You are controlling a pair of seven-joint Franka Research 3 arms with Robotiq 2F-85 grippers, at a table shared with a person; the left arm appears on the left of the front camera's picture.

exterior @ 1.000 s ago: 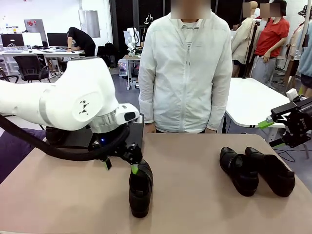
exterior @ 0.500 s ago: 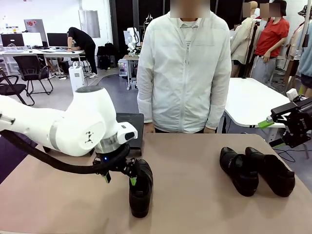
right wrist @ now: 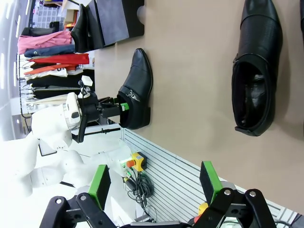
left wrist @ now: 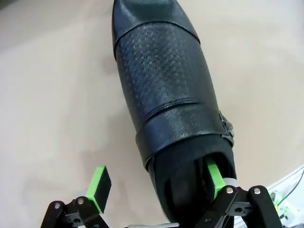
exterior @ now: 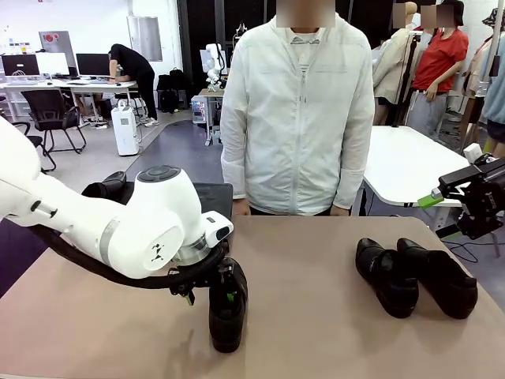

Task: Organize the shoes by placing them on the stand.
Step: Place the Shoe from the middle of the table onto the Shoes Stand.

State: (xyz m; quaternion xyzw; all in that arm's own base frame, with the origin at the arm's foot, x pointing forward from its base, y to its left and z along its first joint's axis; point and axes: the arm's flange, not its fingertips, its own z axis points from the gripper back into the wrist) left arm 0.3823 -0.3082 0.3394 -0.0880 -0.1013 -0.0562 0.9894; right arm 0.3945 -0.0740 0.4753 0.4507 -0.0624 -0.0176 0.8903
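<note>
Leather shoe [left wrist: 161, 85] — pebbled vamp, smooth glossy toe — on matt table [left wrist: 52, 95].

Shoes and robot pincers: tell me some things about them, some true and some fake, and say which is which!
1. One finger of the left pincer is inside the lone shoe. True.
2. The left pincer is squeezed shut. False: it is open, with its other finger outside the lone shoe.
3. A pair of shoes lies side by side on the table. True.
4. The right pincer holds a shoe. False: it is open and empty.
</note>
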